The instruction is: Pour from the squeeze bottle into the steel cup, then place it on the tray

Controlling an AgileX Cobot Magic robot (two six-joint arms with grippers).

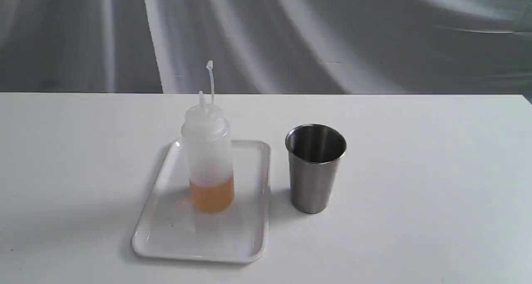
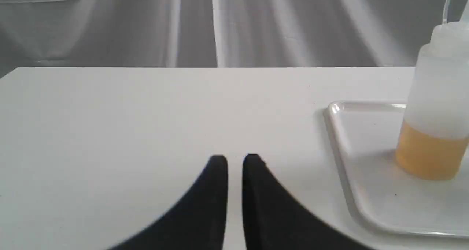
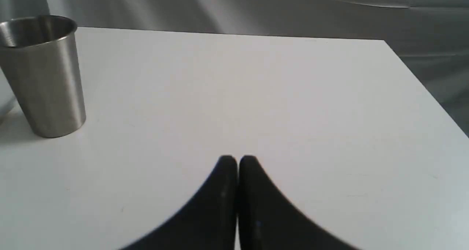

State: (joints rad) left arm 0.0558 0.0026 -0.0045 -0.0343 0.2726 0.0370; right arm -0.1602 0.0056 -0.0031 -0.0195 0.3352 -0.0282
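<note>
The squeeze bottle [image 1: 208, 159] stands upright on the white tray [image 1: 174, 234], amber liquid filling its lower part, nozzle uncapped with the cap strap sticking up. The steel cup [image 1: 315, 167] stands on the table just right of the tray, apart from it. Neither gripper appears in the exterior view. In the left wrist view my left gripper [image 2: 235, 160] is shut and empty over bare table, with the tray [image 2: 351, 140] and bottle [image 2: 436, 107] off to one side. In the right wrist view my right gripper [image 3: 237, 160] is shut and empty, well away from the cup [image 3: 43, 74].
A white table [image 1: 415, 192] carries everything; its far edge meets a grey draped backdrop [image 1: 332, 34]. In the right wrist view the table's corner and side edge [image 3: 421, 74] show.
</note>
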